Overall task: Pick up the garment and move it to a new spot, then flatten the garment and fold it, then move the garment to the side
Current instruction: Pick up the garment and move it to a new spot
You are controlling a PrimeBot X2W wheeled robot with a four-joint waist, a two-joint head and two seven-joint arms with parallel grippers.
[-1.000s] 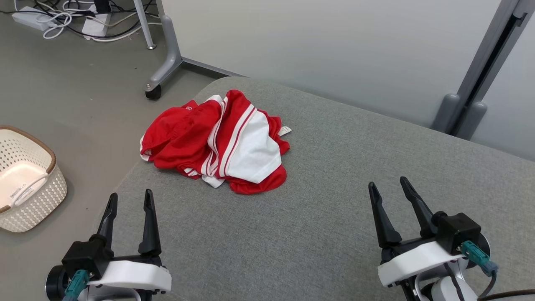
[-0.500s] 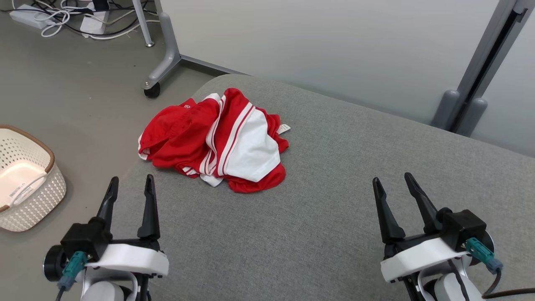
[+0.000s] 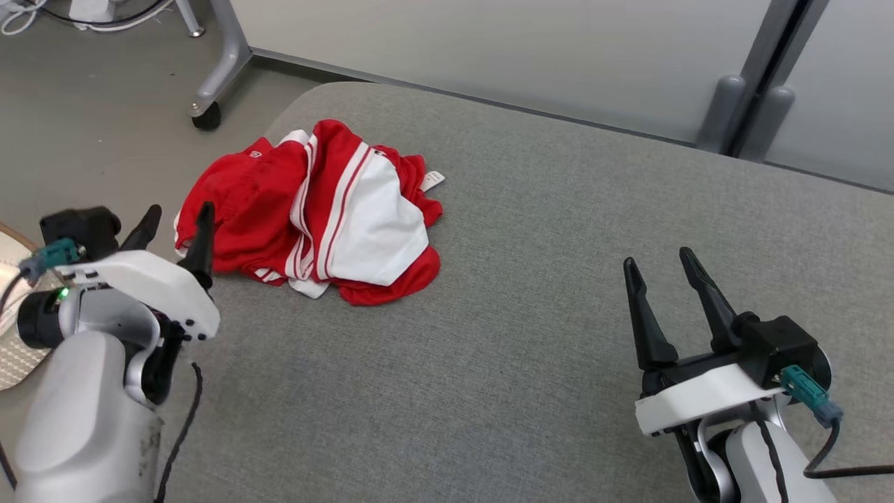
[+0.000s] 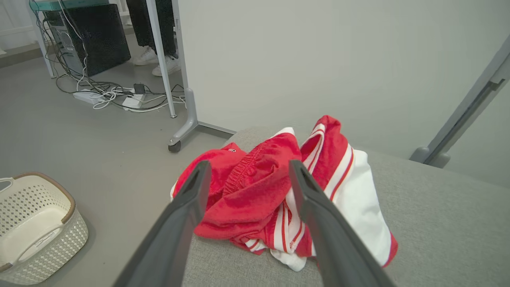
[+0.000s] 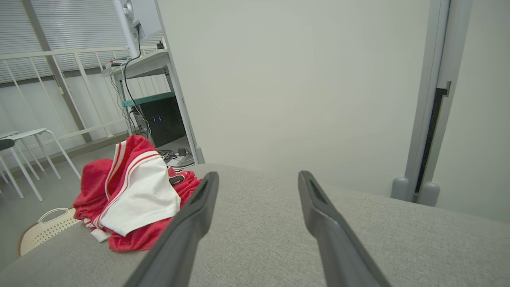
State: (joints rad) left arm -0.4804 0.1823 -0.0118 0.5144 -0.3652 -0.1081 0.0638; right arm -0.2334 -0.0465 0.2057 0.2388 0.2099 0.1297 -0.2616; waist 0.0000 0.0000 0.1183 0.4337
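The garment (image 3: 314, 209) is a crumpled red piece with white panels and stripes, heaped near the far left corner of the grey upholstered surface (image 3: 531, 293). My left gripper (image 3: 176, 218) is open just left of the heap, its fingertips close to the garment's near left edge. Seen from the left wrist, the garment (image 4: 275, 191) lies straight ahead between the open fingers (image 4: 187, 207). Over the surface at the near right, my right gripper (image 3: 656, 262) stands open and holds nothing. The garment (image 5: 135, 195) sits far to the left in the right wrist view.
A white perforated basket (image 4: 36, 223) stands on the floor left of the surface. A wheeled table leg (image 3: 209, 84) and cables (image 4: 115, 95) lie beyond the far left corner. A pale wall (image 3: 489, 49) and grey post (image 3: 761, 77) run behind.
My left arm has swung forward toward the garment's left edge. The head camera has tilted, shifting the whole picture. The right gripper has barely moved.
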